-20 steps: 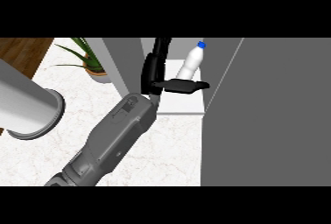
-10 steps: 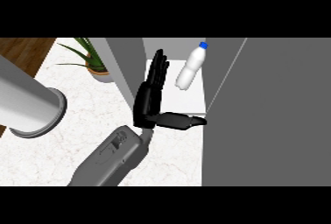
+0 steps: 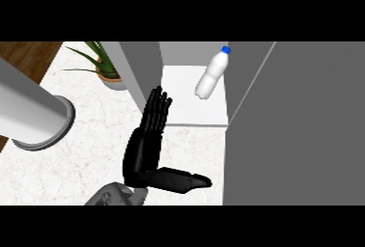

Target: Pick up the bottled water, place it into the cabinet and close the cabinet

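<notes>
Bottled water (image 3: pixel 208 78): near cabinet shelf (image 3: pixel 187 112) back right corner, tilted. Probably light, smooth, slippery, slightly squashy; take mid-body. Left hand (image 3: pixel 141 159): fingers straight, empty.

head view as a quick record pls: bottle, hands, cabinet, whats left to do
bottled water: in the cabinet on its white shelf, blue cap on, nothing holding it
left hand: open, fingers straight, over the counter before the cabinet, apart from the bottle
right hand: not in view
cabinet: open
plant: on the counter, left of the cabinet
left to do: close the cabinet
</notes>
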